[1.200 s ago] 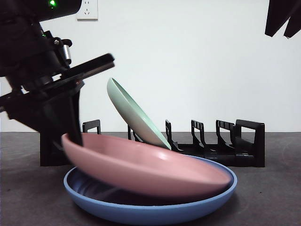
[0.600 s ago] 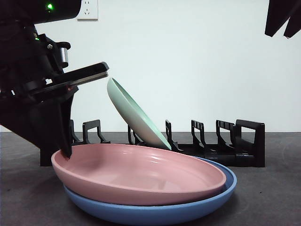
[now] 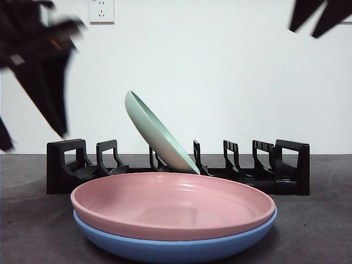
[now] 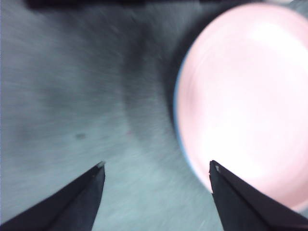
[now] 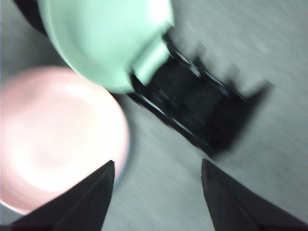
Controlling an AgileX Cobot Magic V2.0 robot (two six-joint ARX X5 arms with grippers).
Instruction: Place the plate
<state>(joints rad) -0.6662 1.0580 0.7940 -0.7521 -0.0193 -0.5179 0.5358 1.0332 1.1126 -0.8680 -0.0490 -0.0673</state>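
Dark worktop [image 3: 33, 220] carried the pink plate [image 3: 173, 206] nested in a blue plate [image 3: 176, 247], below and beside the left tool [image 4: 156, 166], whose jaws stood wide and empty; the right tool [image 5: 159, 163] also gaped empty above the rack [image 3: 253, 165].

No readable text, label, brand or number on anything
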